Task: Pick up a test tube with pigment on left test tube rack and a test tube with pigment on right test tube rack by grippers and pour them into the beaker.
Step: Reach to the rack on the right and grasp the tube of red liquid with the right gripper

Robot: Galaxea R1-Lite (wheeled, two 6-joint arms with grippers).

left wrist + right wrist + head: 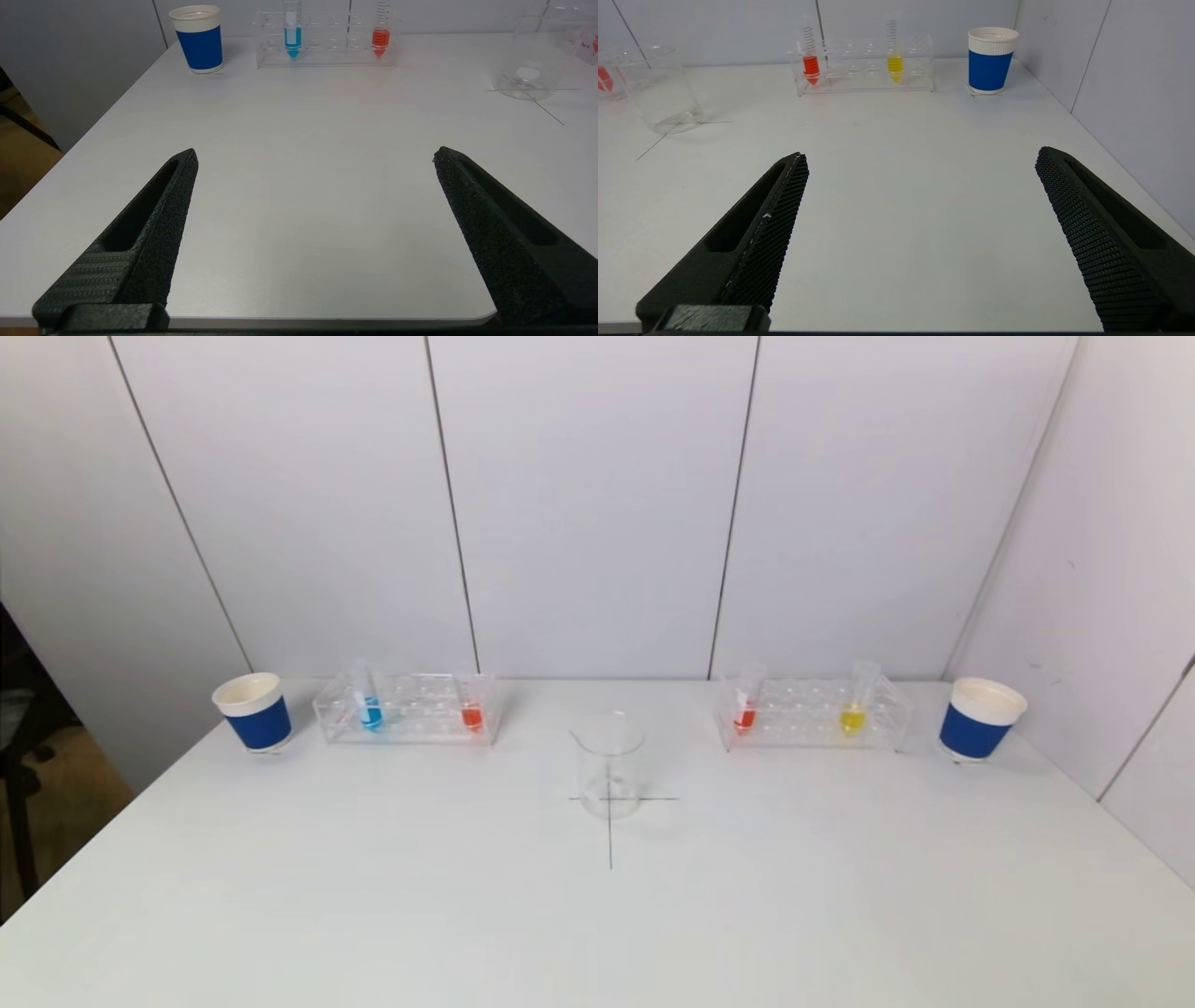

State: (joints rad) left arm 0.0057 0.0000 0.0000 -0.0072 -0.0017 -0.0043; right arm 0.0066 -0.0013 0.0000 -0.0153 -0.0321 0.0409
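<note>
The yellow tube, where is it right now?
In the head view the yellow tube stands in the right rack, at the end nearest the right blue cup.

Beaker (pixel 537 56) is chopped off at the frame edge past the left gripper (pixel 315 156); tube markings unreadable.

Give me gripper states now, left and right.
Left gripper: open, holding nothing, above the table's near edge.
Right gripper: open, holding nothing, same.

bright, even light from above; soft faint shadows beside the beaker (pixel 609 763) and cups on the table (pixel 373 896); no harsh glare.
</note>
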